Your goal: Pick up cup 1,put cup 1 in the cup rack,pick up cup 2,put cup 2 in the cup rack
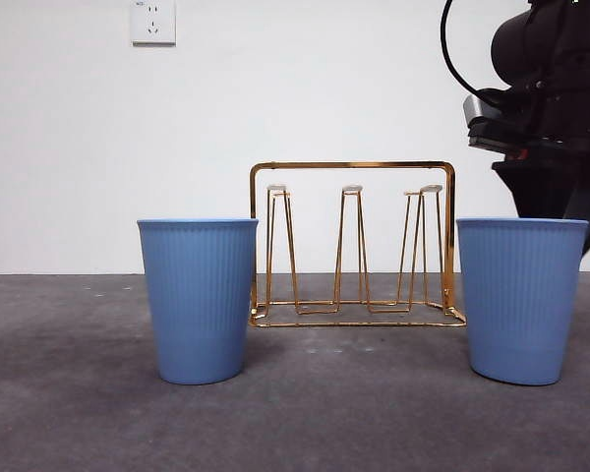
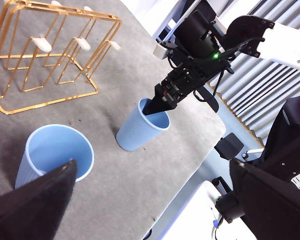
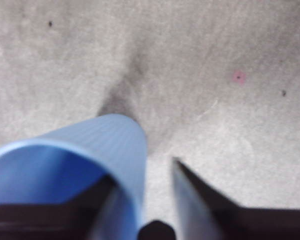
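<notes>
Right wrist view shows the right gripper [image 3: 140, 200] open, astride the wall of one blue cup [image 3: 75, 160], one jaw inside and one outside, not yet closed. This cup stands on the counter [image 1: 354, 413] beside the cup rack [image 1: 352, 246]. The other cup [image 1: 199, 300] waits on the far side. No cup hangs yet. The left gripper [image 2: 150, 200] is open and empty. Jaw tips are blurred.

Grey matte surface [image 1: 305, 413], lightly speckled, two blue ribbed cups upright on it, one left [image 1: 199, 300], one right [image 1: 520, 300], gold wire cup rack [image 1: 354, 246] standing between them and further back, all three apart, rack pegs bare
</notes>
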Motion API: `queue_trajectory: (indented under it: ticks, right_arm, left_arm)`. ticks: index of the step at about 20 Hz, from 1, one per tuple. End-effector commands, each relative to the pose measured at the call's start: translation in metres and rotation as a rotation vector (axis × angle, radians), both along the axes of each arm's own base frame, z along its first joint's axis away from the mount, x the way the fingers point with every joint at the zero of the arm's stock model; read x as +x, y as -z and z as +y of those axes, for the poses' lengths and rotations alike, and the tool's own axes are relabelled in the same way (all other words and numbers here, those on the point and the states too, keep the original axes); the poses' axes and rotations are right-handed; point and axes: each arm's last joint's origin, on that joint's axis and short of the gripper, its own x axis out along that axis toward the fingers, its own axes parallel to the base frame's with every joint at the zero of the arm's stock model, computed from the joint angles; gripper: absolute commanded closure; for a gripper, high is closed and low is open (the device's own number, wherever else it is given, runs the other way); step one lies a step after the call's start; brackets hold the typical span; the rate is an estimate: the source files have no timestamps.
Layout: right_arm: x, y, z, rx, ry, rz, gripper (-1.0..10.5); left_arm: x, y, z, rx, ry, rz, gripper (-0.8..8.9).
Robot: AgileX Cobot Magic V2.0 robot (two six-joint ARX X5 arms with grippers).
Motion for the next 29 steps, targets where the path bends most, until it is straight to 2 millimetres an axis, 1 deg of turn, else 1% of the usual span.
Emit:
queue_trajectory:
  ticks: [1,3,5,6,7,8,10,12,14,15,17,19,21,23,25,27,29]
  right_arm:
    - [0.001,0.002,0.002,0.02,-0.036,0.008,9.6]
    - [0.0,0.002,0.002,0.025,-0.06,0.016,9.6]
    - [-0.005,-0.004,0.0,0.022,-0.084,0.011,9.6]
    - [-0.009,-0.012,-0.001,0.027,-0.087,-0.017,9.6]
    - [-0.014,-0.025,-0.002,0.038,-0.087,-0.063,9.6]
    - [-0.022,-0.04,-0.004,0.052,-0.087,-0.125,9.6]
    - [-0.044,-0.081,-0.01,0.103,-0.082,-0.308,9.6]
    - [-0.075,-0.124,-0.016,0.213,-0.068,-0.54,9.6]
    - [-0.111,-0.164,-0.025,0.312,-0.034,-0.784,9.6]
    - [-0.128,-0.179,-0.03,0.351,-0.031,-0.898,9.6]
    - [-0.157,-0.202,-0.038,0.4,-0.043,-1.084,9.6]
    - [-0.176,-0.214,-0.042,0.428,-0.05,-1.199,9.6]
    - [-0.185,-0.221,-0.045,0.445,-0.055,-1.27,9.6]
    - [-0.184,-0.224,-0.044,0.455,-0.06,-1.295,9.6]
    - [-0.184,-0.224,-0.044,0.467,-0.074,-1.297,9.6]
    - [-0.179,-0.224,-0.041,0.487,-0.098,-1.29,9.6]
    - [-0.173,-0.225,-0.036,0.512,-0.128,-1.288,9.6]
  left_arm:
    - [0.002,-0.001,-0.001,-0.013,0.001,0.007,1.76]
    - [0.006,-0.002,-0.002,-0.033,0.009,0.016,1.76]
    - [0.011,-0.006,-0.006,-0.09,0.05,0.027,1.76]
    - [0.014,-0.009,-0.008,-0.122,0.074,0.028,1.76]
    - [0.018,-0.012,-0.011,-0.153,0.098,0.027,1.76]
    - [0.022,-0.015,-0.015,-0.184,0.12,0.029,1.76]
    - [0.03,-0.02,-0.024,-0.24,0.159,0.034,1.76]
    - [0.04,-0.024,-0.037,-0.294,0.206,0.04,1.76]
    - [0.051,-0.026,-0.054,-0.35,0.234,0.055,1.76]
    - [0.056,-0.026,-0.064,-0.38,0.235,0.058,1.76]
    - [0.066,-0.026,-0.086,-0.46,0.236,0.062,1.76]
    - [0.073,-0.026,-0.108,-0.572,0.24,0.062,1.76]
    - [0.078,-0.024,-0.128,-0.699,0.237,0.067,1.76]
    - [0.082,-0.019,-0.144,-0.798,0.223,0.076,1.76]
    - [0.085,-0.017,-0.157,-0.837,0.217,0.077,1.76]
    - [0.089,-0.02,-0.168,-0.853,0.205,0.078,1.76]
    - [0.094,-0.027,-0.178,-0.868,0.211,0.067,1.76]
